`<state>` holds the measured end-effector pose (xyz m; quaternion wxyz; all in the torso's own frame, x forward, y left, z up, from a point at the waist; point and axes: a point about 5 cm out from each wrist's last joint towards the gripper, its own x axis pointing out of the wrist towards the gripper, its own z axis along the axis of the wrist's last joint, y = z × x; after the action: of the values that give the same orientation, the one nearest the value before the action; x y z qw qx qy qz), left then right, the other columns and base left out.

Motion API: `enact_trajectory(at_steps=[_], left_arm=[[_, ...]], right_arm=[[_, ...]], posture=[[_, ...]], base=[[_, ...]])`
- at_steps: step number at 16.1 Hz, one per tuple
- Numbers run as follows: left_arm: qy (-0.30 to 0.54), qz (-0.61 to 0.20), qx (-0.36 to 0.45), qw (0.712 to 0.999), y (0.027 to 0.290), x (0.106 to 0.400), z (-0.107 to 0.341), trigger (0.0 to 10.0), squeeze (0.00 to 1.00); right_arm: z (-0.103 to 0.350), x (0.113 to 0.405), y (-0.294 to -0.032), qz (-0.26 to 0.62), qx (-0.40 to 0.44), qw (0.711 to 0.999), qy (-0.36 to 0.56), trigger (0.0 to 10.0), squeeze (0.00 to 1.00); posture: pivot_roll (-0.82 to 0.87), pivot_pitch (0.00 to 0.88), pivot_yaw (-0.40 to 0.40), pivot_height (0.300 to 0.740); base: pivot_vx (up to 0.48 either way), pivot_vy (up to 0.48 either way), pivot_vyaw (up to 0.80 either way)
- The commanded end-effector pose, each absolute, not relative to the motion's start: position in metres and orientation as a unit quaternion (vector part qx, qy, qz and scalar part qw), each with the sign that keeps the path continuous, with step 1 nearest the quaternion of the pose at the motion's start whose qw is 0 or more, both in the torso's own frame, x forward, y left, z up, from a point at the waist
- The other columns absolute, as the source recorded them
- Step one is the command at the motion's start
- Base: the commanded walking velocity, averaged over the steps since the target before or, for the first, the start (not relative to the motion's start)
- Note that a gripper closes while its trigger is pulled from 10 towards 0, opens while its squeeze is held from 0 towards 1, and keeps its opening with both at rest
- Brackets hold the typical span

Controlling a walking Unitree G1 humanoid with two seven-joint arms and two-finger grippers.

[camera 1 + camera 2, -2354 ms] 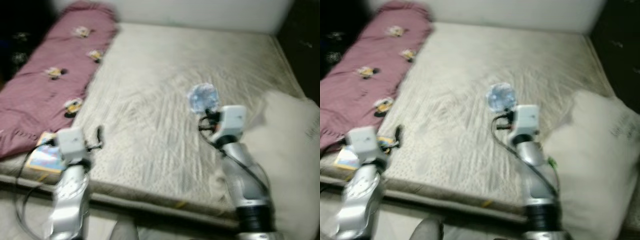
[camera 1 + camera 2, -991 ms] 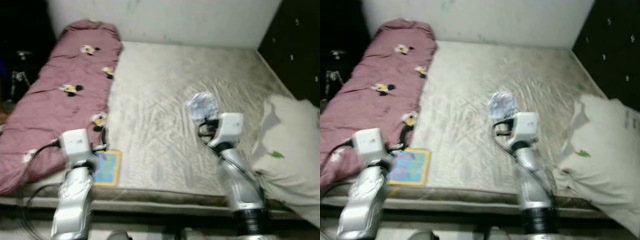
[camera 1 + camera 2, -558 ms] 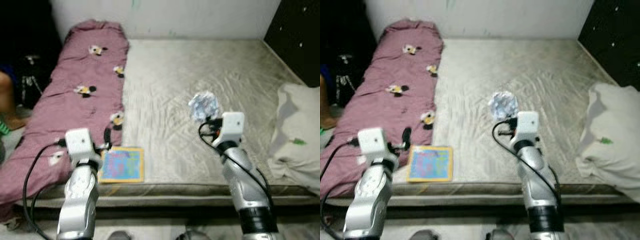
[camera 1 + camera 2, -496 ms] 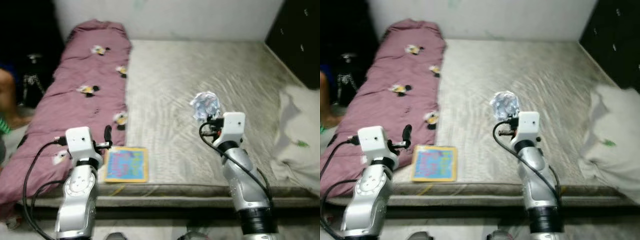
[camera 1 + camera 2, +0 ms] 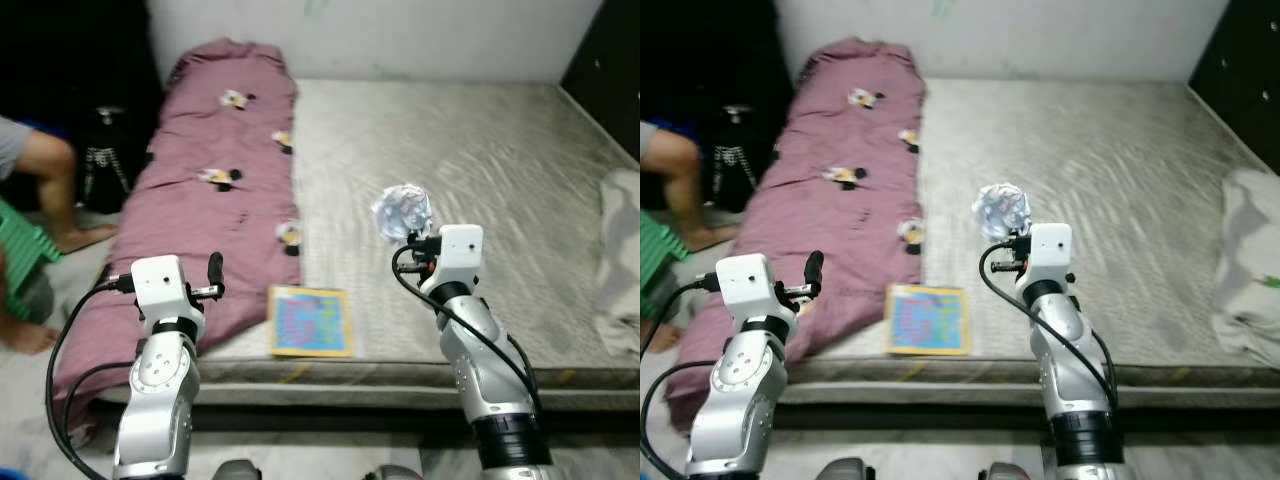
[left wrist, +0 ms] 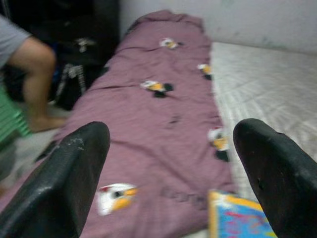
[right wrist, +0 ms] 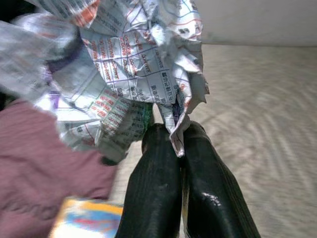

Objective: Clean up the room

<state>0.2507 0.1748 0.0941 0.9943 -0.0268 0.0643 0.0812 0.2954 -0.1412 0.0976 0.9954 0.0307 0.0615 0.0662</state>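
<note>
Room: bare grey mattress (image 5: 480, 170) low on the floor, pale wall behind it, dark stuff off in the far left corner.
Blanket: long maroon blanket (image 5: 215, 190) with little cartoon patches running down the left side of the mattress, its near end hanging off the front edge.
Book: bright blue and yellow picture book (image 5: 311, 321) lying flat at the front edge of the mattress, just beside the blanket's lower end and between the two arms.
Pillow: whitish pillow (image 5: 1252, 260) slumped at the right edge of the mattress, well apart from everything else.
Person: someone sitting off to the left, bare leg (image 5: 55, 175) and foot on the floor, bit of grey shorts, with something green (image 5: 22, 250) just beside them.
Right gripper: right gripper (image 7: 173, 144) is up over the mattress with its two black fingers squeezed together on a crumpled paper ball (image 5: 402, 211).
Paper: looks like printed sheets with red and blue text, balled up and held in the air above the middle of the mattress, not touching the bed. Wrist cam shows one edge of it pinched right between the fingertips.
Left gripper: left gripper (image 6: 171, 148) is raised in front of the blanket's near end with its fingers (image 6: 64, 178) spread wide, nothing between them, blanket and a corner of the book showing through the gap.
</note>
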Motion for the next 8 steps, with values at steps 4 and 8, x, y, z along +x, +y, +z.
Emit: enact_trajectory(at_steps=[4, 8], left_arm=[[0.06, 0.09, -0.019, 0.994, 0.1803, 0.2519, 0.097, 10.0, 0.0], [0.059, 0.09, -0.019, 0.994, 0.1803, 0.2529, 0.0976, 10.0, 0.0]], right_arm=[[0.1091, 0.3, -0.1288, 0.092, 0.029, 0.995, 0.034, 10.0, 0.0], [0.1089, 0.3013, -0.1286, 0.091, 0.029, 0.995, 0.034, 10.0, 0.0]], posture=[[-0.03, 0.0, -0.01, 0.74], [-0.03, 0.0, -0.01, 0.74]], base=[[0.0, 0.48, 0.72], [0.0, 0.48, 0.0]])
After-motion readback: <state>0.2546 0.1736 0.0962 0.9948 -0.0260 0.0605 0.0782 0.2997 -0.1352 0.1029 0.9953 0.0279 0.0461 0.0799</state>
